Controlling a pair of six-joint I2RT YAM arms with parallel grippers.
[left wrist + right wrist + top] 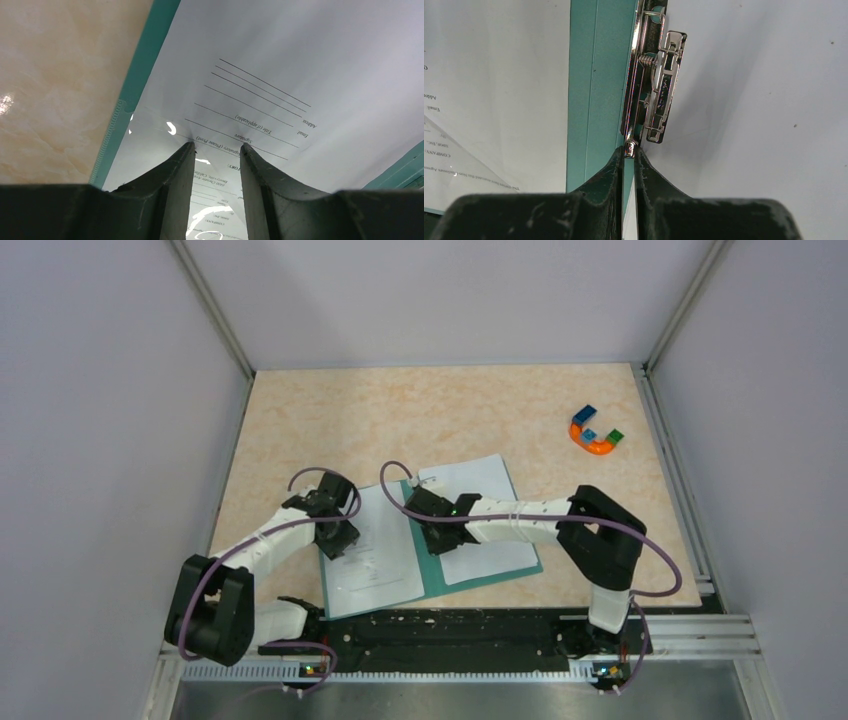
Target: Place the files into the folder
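The teal folder [432,578] lies open on the table. A printed white sheet [375,565] lies on its left half and a nearly blank sheet [485,482] on its right half. My left gripper [338,538] is open, and both fingertips press on the printed sheet [280,65], which puckers between them [218,145]. The folder's teal edge [150,50] runs past on the left. My right gripper [437,538] is shut on the lower end of the metal clip [659,75] at the spine [594,75], with the blank sheet [764,100] to its right.
A small multicoloured horseshoe toy [595,432] lies at the far right of the table. Grey walls enclose the table on three sides. A metal rail [690,630] runs along the near edge by the arm bases.
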